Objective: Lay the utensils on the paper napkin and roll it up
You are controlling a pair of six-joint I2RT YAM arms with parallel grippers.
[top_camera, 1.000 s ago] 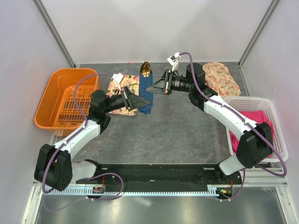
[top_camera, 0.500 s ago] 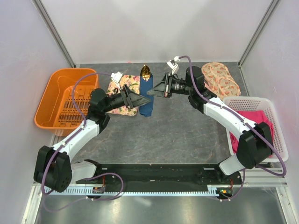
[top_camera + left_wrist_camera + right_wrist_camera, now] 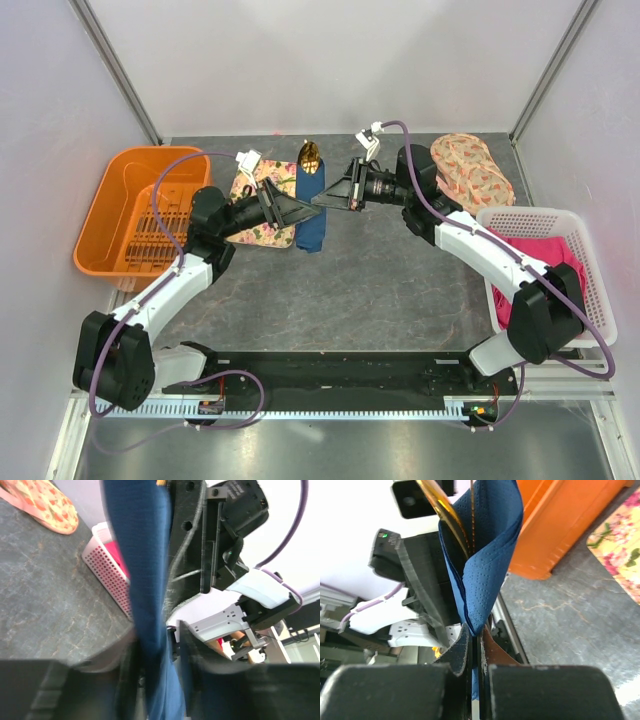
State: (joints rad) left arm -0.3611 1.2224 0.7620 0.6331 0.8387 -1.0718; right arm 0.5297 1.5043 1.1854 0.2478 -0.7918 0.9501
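A thin dark navy-blue paper napkin (image 3: 311,215) is folded into a long, narrow bundle. Shiny gold metal utensils (image 3: 310,153) are wrapped inside, with an oval spoon bowl sticking out at the far end. The bundle is pinched by the right end effector (image 3: 476,635).

Orange basket (image 3: 108,205), floral tray (image 3: 262,235), white basket (image 3: 540,215)

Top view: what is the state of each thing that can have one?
napkin: wrapped around the utensils.
utensils: wrapped, gold tips sticking out.
right gripper: shut on the napkin.
left gripper: at the napkin, grip unclear.
white basket: holding pink cloth.
orange basket: upright.
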